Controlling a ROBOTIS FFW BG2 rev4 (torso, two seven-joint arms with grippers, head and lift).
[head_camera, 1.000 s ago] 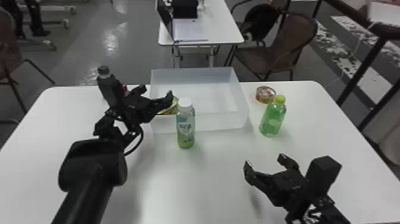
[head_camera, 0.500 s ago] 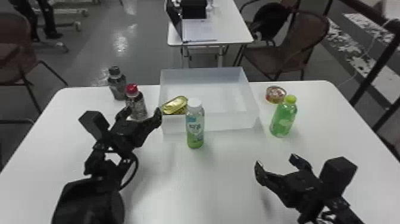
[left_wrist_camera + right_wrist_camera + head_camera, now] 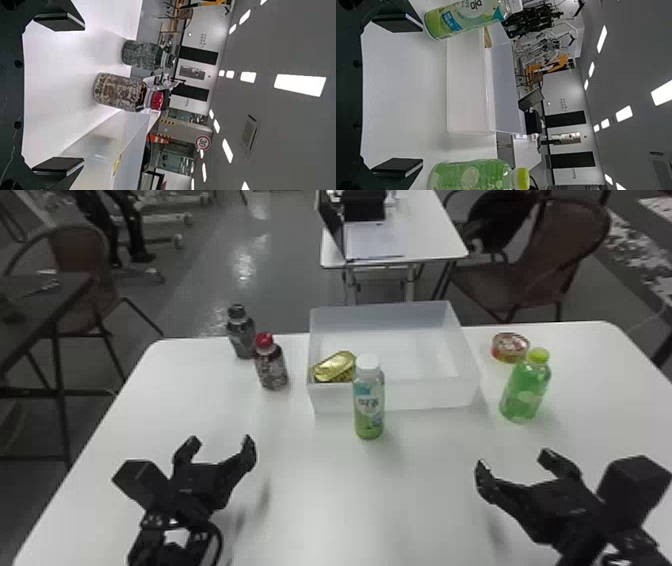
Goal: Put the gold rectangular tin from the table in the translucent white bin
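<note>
Gold tin [image 3: 334, 367] inside translucent white bin [image 3: 394, 395], leaning

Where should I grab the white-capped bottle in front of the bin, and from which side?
I'd grip the white-capped bottle around its body, below the cap, pinching it left and right. It stands upright and slim, with the bin behind it, so the near side looks like the easier approach.

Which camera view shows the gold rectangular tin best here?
The head view: it looks down into the translucent white bin and shows the gold tin from above, top face included. The left wrist view has a small gold sliver of it; the right wrist view, a narrow gold strip.
</note>
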